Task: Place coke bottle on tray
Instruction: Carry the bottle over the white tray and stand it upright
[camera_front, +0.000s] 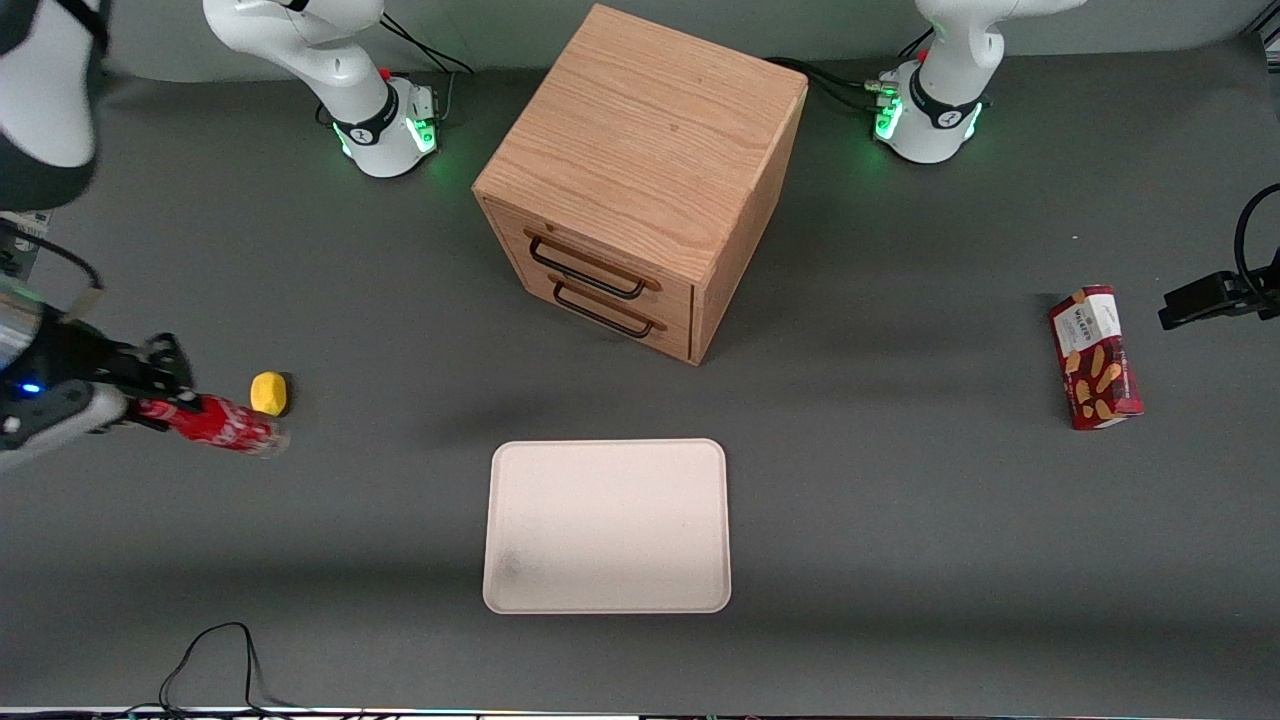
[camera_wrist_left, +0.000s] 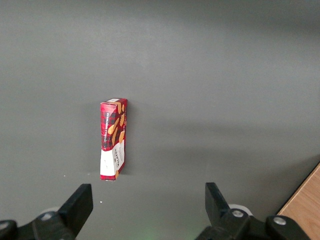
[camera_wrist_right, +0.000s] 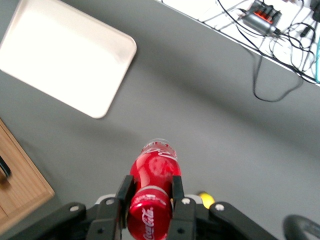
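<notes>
Coke bottle (camera_front: 215, 424) grasped, not yet delivered.
It is clamped in the hand (camera_front: 150, 398), raised at the working arm's end, well apart from the tray (camera_front: 607, 598).

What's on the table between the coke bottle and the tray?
Nothing: the front view shows only bare table between the coke bottle, held in the gripper, and the tray.

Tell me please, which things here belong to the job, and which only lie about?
For the job: coke bottle, held in the gripper toward the working arm's end; tray, bare.
Lying about: yellow lemon-like object, wooden drawer cabinet, red snack box.
</notes>
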